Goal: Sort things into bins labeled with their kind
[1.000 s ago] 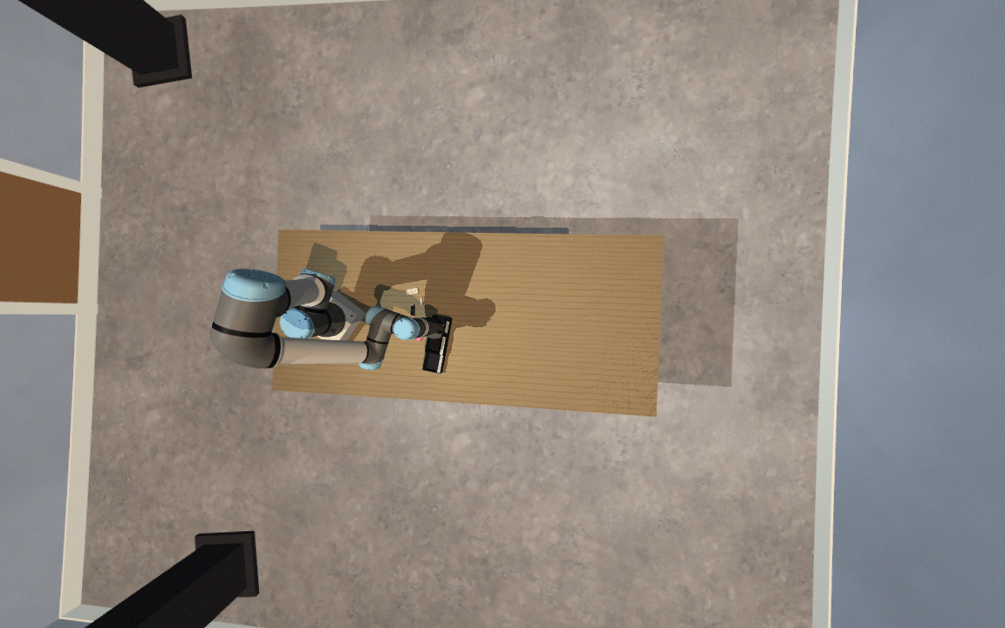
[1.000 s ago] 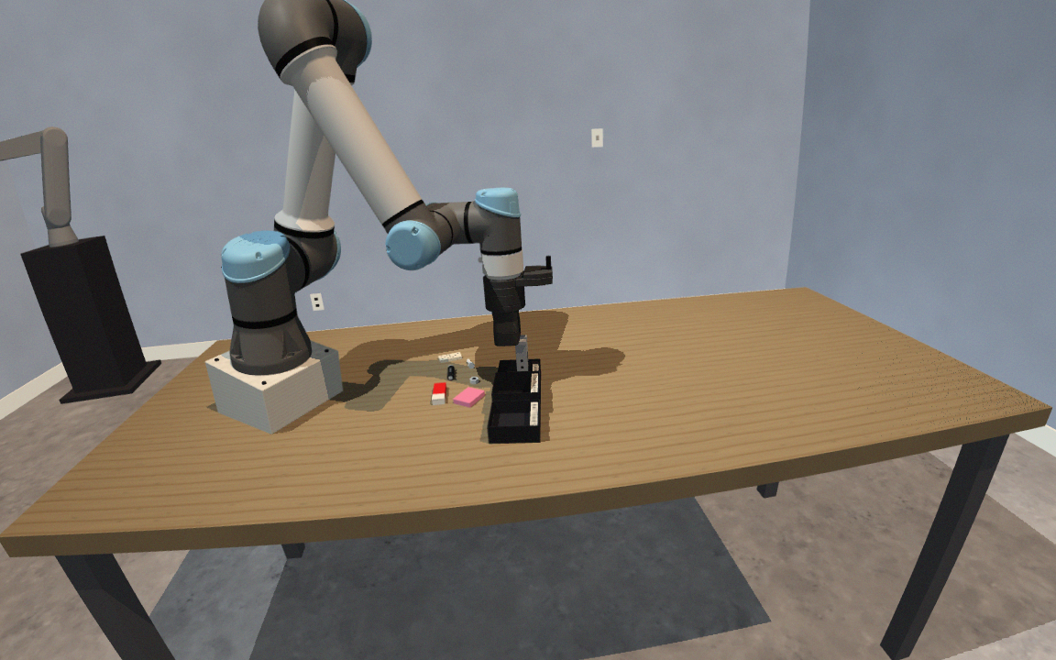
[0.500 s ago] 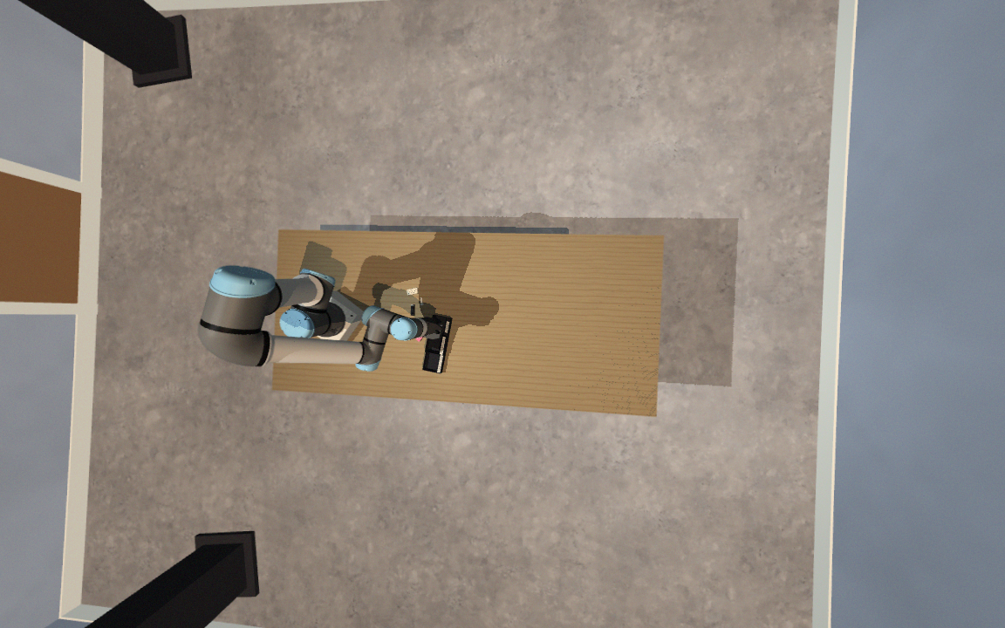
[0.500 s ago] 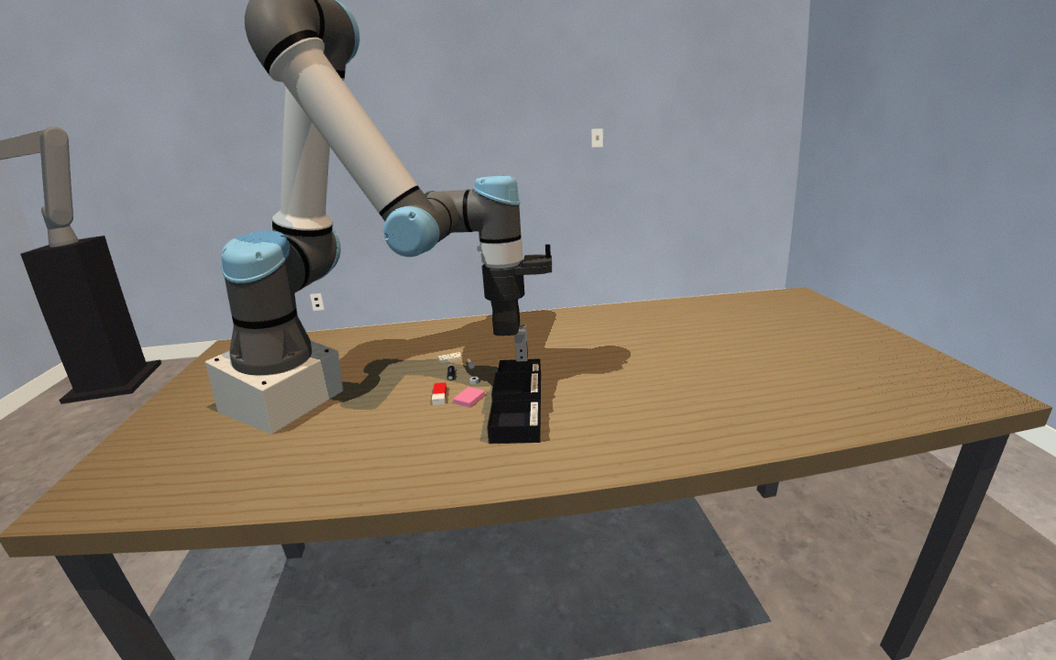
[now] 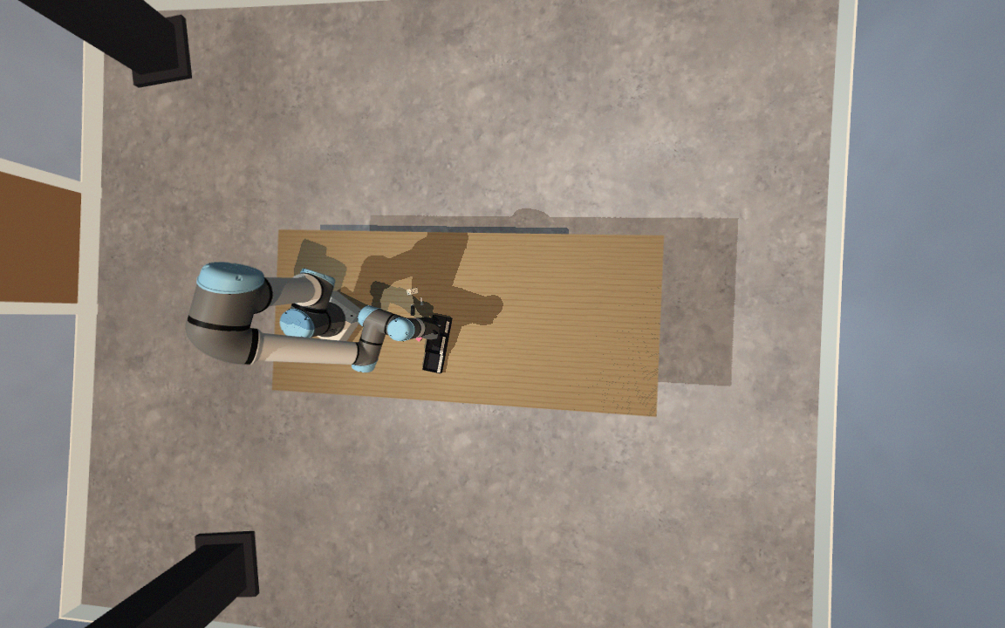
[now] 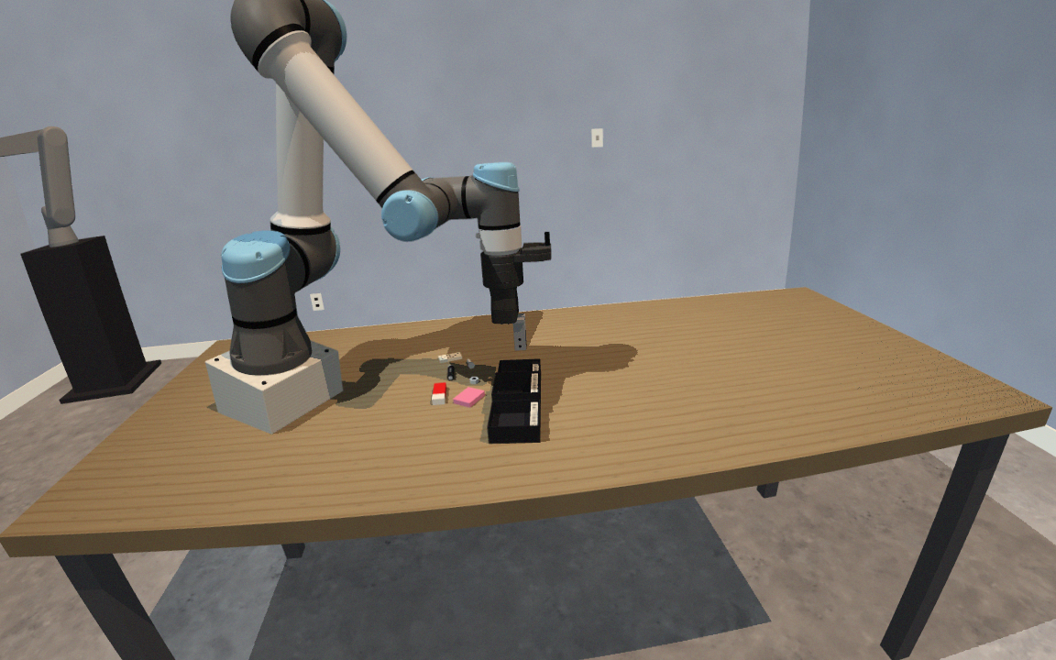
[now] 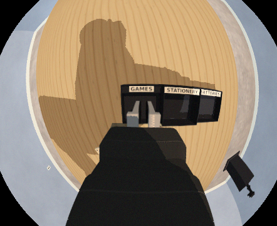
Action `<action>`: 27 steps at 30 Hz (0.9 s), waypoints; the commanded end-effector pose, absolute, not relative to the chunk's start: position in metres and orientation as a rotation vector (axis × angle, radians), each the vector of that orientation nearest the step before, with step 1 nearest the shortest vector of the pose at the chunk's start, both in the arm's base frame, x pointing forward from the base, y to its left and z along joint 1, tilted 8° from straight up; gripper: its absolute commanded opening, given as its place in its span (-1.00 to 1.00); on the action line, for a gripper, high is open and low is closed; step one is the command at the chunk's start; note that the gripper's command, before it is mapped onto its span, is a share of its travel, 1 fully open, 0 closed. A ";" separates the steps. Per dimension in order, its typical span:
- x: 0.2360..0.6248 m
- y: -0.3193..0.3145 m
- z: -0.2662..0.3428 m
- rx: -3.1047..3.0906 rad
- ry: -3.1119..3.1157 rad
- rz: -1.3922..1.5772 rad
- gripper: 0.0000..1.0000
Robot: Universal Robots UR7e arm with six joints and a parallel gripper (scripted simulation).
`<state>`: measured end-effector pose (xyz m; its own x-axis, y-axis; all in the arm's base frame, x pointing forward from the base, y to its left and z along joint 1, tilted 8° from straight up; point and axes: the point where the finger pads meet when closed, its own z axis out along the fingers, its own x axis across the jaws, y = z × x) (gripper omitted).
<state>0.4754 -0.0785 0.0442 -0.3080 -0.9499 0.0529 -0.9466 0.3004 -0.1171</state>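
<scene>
Three black bins (image 6: pixel 492 426) (image 5: pixel 434 355) stand in a row on the wooden table (image 6: pixel 720 385), labelled GAMES (image 7: pixel 141 89), STATIONERY (image 7: pixel 181 90) and BATTERIES (image 7: pixel 210 93). My gripper (image 6: pixel 520 337) (image 7: pixel 143 107) hangs a little above the GAMES bin at the far end of the row. Its fingers stand a small gap apart, and I see nothing between them. Left of the bins lie a white domino (image 6: pixel 445 357) (image 5: pixel 413 291), a black battery (image 6: pixel 451 371), a grey nut (image 6: pixel 474 379), a red and white eraser (image 6: pixel 438 393) and a pink pad (image 6: pixel 468 396).
The arm's pale base block (image 6: pixel 269 393) stands on the table left of the loose things. Another small grey piece (image 6: pixel 471 361) lies near the domino. A black pedestal (image 6: pixel 89 320) stands on the floor at the far left.
</scene>
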 end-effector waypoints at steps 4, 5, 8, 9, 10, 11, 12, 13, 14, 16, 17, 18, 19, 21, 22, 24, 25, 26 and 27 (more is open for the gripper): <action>0.472 -0.073 0.107 -1.830 2.507 -0.208 -0.39; 0.471 -0.073 0.113 -1.830 2.507 -0.208 -0.39; 0.469 -0.071 0.134 -1.830 2.507 -0.208 -0.39; 0.469 -0.070 0.141 -1.830 2.507 -0.208 -0.39; 0.468 -0.070 0.148 -1.830 2.507 -0.208 -0.39; 0.467 -0.069 0.155 -1.830 2.507 -0.208 -0.39; 0.467 -0.069 0.155 -1.830 2.507 -0.208 -0.39; 0.467 -0.069 0.155 -1.830 2.507 -0.208 -0.39; 0.465 -0.068 0.171 -1.830 2.508 -0.208 -0.39; 0.465 -0.068 0.171 -1.828 2.509 -0.208 -0.39; 0.465 -0.069 0.171 -1.828 2.509 -0.208 -0.39; 0.465 -0.069 0.171 -1.828 2.509 -0.208 -0.39; 0.465 -0.069 0.171 -1.828 2.509 -0.208 -0.39; 0.465 -0.069 0.171 -1.828 2.509 -0.208 -0.39; 0.465 -0.069 0.171 -1.828 2.509 -0.208 -0.39; 0.465 -0.069 0.170 -1.829 2.509 -0.207 -0.39; 0.465 -0.069 0.170 -1.829 2.510 -0.206 -0.39; 0.465 -0.069 0.170 -1.829 2.510 -0.206 -0.39; 0.465 -0.069 0.170 -1.829 2.510 -0.206 -0.39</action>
<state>0.4657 -0.0685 0.1680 -0.3078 -0.9499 0.0541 -0.9455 0.2991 -0.1284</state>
